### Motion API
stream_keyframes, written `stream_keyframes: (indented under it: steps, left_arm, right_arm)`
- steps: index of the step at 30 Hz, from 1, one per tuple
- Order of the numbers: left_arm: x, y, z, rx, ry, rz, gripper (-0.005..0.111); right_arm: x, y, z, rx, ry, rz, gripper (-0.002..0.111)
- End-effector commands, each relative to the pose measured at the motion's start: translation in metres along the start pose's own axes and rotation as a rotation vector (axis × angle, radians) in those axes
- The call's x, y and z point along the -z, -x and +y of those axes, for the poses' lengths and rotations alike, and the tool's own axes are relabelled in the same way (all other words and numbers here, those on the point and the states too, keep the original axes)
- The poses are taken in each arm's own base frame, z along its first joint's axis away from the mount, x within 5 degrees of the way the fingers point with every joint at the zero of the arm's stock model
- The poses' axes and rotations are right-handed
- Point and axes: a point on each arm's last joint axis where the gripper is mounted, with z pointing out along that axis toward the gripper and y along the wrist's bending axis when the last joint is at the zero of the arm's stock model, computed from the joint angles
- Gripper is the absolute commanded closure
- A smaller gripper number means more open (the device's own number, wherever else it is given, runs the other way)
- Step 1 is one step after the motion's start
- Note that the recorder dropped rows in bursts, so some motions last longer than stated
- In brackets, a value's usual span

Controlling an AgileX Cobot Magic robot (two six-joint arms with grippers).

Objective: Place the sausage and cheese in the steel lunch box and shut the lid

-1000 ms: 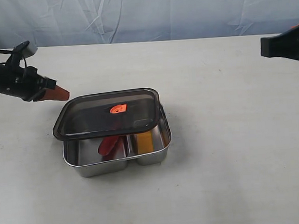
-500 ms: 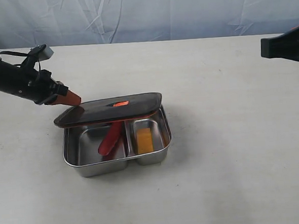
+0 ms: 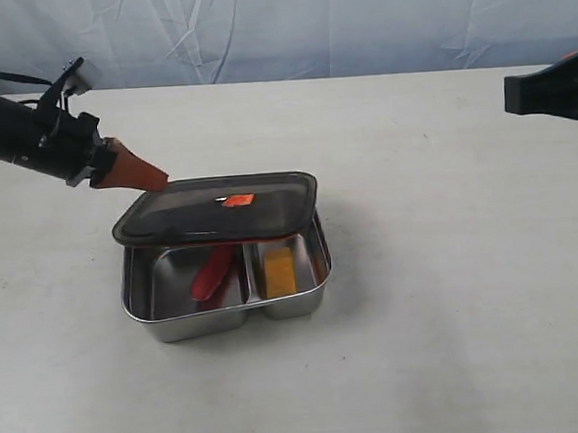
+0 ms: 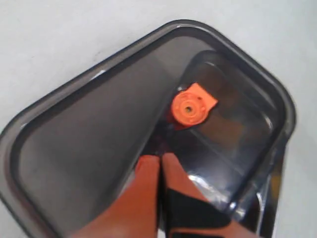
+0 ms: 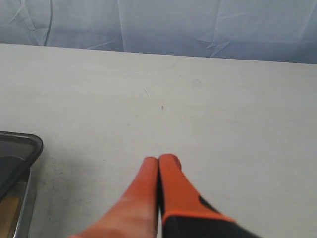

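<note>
– Lid [image 3: 220, 209] on the steel lunch box [image 3: 229, 320], left of centre in the exterior view, but it isn't square. It covers the far part and overhangs toward the upper left, and the box's near strip is uncovered.

– Where's my left end effector?

– Your left end effector [image 3: 159, 179] is at the lid's upper-left corner, fingers pressed together and gripping nothing. The tip looks to be right by the lid's edge, though I can't tell whether it's touching. The left wrist view has that same closed end effector [image 4: 160, 157] over the smoky surface, near the orange valve tab [image 4: 192, 105].

– Is the food in?

– Yes. The sausage [image 3: 212, 272] lies at a slant in the left compartment, with its far end under the lid. The cheese [image 3: 279, 271] is in the right compartment, just across the divider [image 3: 250, 283]. You can see both through the open near strip.

– And the right side?

– Your right end effector [image 5: 158, 159] is well apart from the box, fingers together and empty, over the table [image 5: 223, 99]. In the exterior view only the dark body of the right arm [image 3: 551, 92] shows, at the upper right edge. The right wrist view catches just a corner of the lid [image 5: 17, 148] and a bit of steel rim.
</note>
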Motion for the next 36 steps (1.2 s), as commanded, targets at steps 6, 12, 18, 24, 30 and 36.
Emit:
stream_keyframes:
  steps: [6, 12, 18, 24, 30, 36]
  left_arm:
    - [-0.039, 0.005, -0.050, -0.046, -0.024, 0.219, 0.106]
    - [-0.074, -0.005, -0.073, -0.085, 0.003, 0.367, 0.106]
    - [-0.081, -0.006, -0.085, -0.087, -0.052, 0.384, 0.106]
    - [-0.083, -0.002, -0.080, -0.099, 0.012, 0.343, 0.106]
    - [-0.083, 0.000, -0.077, -0.102, 0.038, 0.324, 0.106]
    - [-0.083, 0.000, -0.077, -0.103, 0.043, 0.321, 0.106]
  right_arm:
    - [0.002, 0.002, -0.002, 0.000, -0.003, -0.012, 0.109]
    - [0.002, 0.001, -0.001, -0.018, 0.006, 0.000, 0.109]
    - [0.002, 0.001, 0.001, -0.035, 0.028, 0.002, 0.109]
    - [-0.021, -0.004, 0.044, -0.001, 0.372, -0.124, 0.109]
    - [-0.114, -0.005, 0.054, 0.012, 0.348, -0.010, 0.109]
    - [-0.225, 0.020, 0.030, -0.274, 0.380, -0.065, 0.109]
